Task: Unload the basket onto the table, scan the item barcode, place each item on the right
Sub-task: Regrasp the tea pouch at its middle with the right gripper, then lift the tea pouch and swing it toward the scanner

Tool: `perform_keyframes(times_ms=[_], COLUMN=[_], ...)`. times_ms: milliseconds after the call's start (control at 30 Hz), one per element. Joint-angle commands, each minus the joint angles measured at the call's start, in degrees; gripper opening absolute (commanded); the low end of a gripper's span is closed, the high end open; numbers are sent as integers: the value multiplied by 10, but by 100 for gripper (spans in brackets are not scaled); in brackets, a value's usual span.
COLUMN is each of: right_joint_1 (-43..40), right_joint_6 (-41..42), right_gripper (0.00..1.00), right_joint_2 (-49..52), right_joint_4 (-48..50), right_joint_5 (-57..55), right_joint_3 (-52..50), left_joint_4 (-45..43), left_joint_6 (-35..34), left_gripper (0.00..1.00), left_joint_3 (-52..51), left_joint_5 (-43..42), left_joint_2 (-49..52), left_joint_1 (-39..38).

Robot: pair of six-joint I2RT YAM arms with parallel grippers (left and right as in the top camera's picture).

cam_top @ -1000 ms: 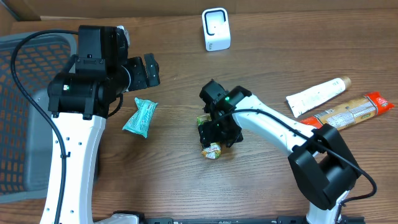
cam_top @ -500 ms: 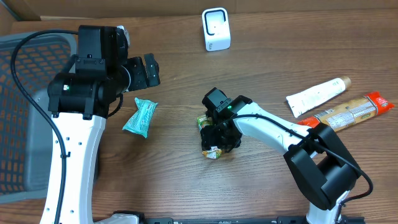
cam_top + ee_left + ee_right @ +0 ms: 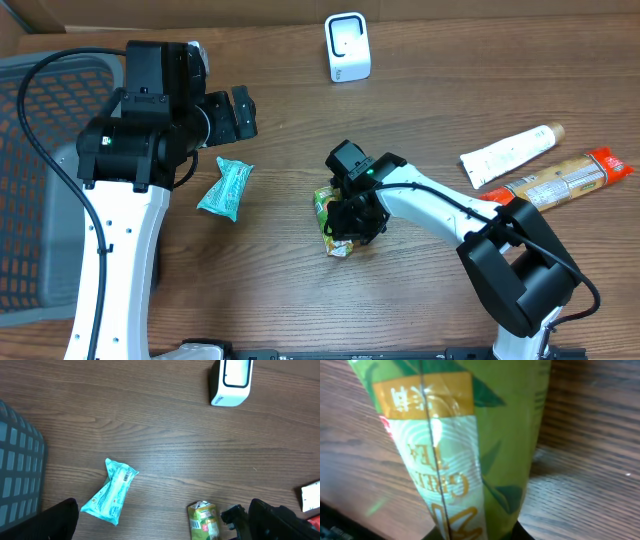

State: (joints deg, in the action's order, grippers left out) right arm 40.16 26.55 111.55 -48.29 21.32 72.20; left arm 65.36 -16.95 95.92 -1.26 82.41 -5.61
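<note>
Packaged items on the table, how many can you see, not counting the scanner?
4: a teal packet left of centre, a green tea pouch at centre, a white tube and a long snack pack together at the right edge. The left arm may hide more.

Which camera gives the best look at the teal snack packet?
The left wrist view: the teal packet lies unobstructed on the table, its barcode facing up. Overhead shows it smaller, with the detail lost. The right wrist view misses it, filled by a green tea pouch.
</note>
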Motion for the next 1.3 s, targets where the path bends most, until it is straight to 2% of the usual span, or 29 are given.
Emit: perform_keyframes(times_ms=[0,100,300,533,667,1100,1267], right_joint_1=[-16,-45,-140,-232,-267,-289,-287], right_joint_6=[-51,-93,-230,-305,-314,-307,-202], right_gripper=[18,15,8,7,7,5,4], right_joint_2=[-32,-57,-111,-155,-171,-184,-187], right_joint_4=[2,2,-2,4,24,52,73], right_joint_5=[83,162,405,594,663,683,573], right_joint_3=[19,30,36,36,36,36,38], left_joint_4=[0,0,0,0,0,0,0], left_joint_6=[7,7,7,7,7,7,7], left_gripper=[100,100,100,99,99,100,100], left_joint_3=[5,5,5,5,5,5,5], left_joint_5=[-2,-2,-2,-2,-2,-2,-2], left_joint_2=[1,1,1,1,1,1,1], left_joint_1=[-1,-1,-1,-1,-1,-1,-1])
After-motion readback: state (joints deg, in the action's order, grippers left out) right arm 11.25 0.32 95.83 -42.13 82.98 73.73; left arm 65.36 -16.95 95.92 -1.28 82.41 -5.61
